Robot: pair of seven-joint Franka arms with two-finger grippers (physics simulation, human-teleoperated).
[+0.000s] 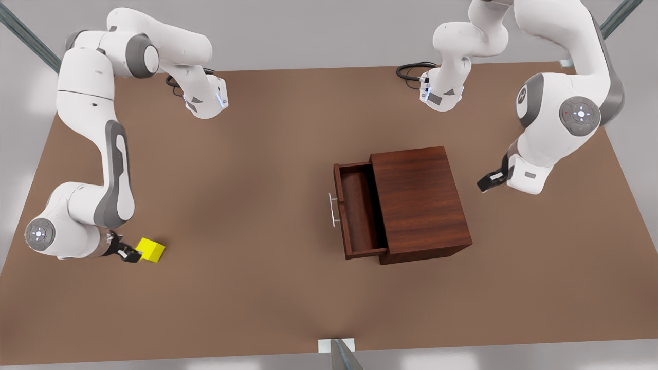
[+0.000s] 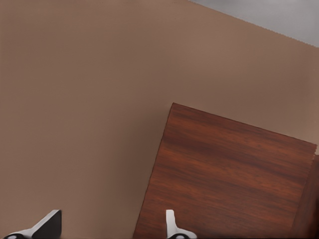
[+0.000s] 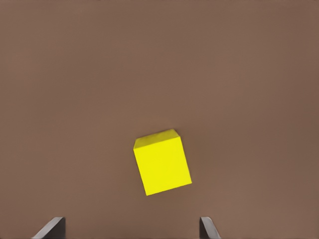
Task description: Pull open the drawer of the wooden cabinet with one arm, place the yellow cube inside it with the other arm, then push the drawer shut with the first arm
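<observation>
You are looking down on a brown tabletop (image 1: pixel 247 180) that is carrying everything, with one white arm at each side of it.

The wooden cabinet (image 1: pixel 419 203) is sitting right of centre in the front view, the biggest thing after the arms. Its drawer (image 1: pixel 360 210) is standing pulled out toward the front view's left, the tray open to the camera, and the thin silver handle (image 1: pixel 333 209) is lying across its front panel.

On the front view's right, your left pincer (image 1: pixel 486 183) is hanging near the cabinet's back side, apart from it; in the left wrist view its fingers (image 2: pixel 172 226) are standing spread with nothing between them, above the cabinet's top edge (image 2: pixel 229 174).

At the front view's lower left, your right pincer (image 1: pixel 129 253) is sitting just beside the yellow cube (image 1: pixel 151 250), which is resting on the tabletop well apart from the cabinet. In the right wrist view the cube (image 3: pixel 162 162) is lying ahead of the spread fingertips (image 3: pixel 207 228), not between them.
</observation>
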